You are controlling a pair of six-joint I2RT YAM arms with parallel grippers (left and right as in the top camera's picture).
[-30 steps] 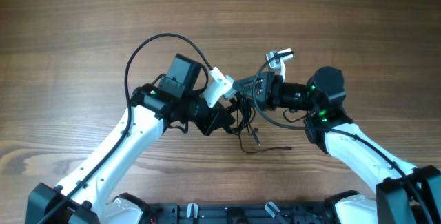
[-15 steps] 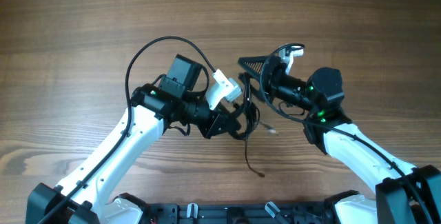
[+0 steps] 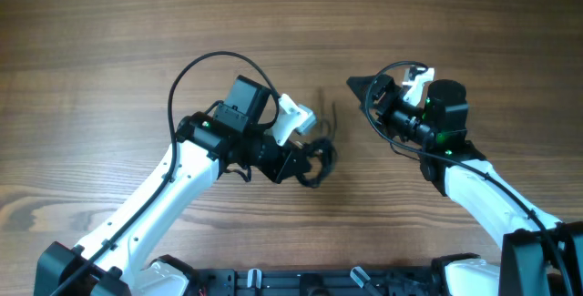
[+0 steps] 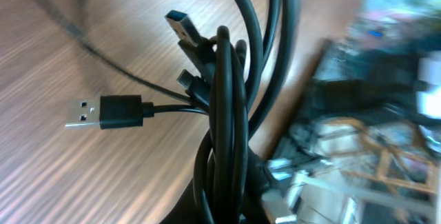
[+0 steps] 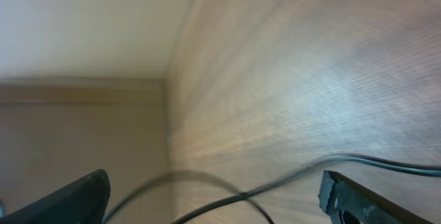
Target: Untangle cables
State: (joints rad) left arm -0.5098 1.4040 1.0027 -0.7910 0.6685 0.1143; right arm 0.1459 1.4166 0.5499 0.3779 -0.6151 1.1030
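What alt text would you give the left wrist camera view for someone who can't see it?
Close-up of a bundle of black cables running up the frame, with a silver-tipped USB plug pointing left and a second plug angled up and left above it. Behind them is a wooden table; the right side is blurred.

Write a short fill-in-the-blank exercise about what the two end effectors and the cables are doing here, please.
The left end effector is ___ on the cables.
The right end effector, away from them, stands ___.
In the left wrist view, the silver USB plug points toward the picture's ___ edge.
Missing words: shut; open; left.
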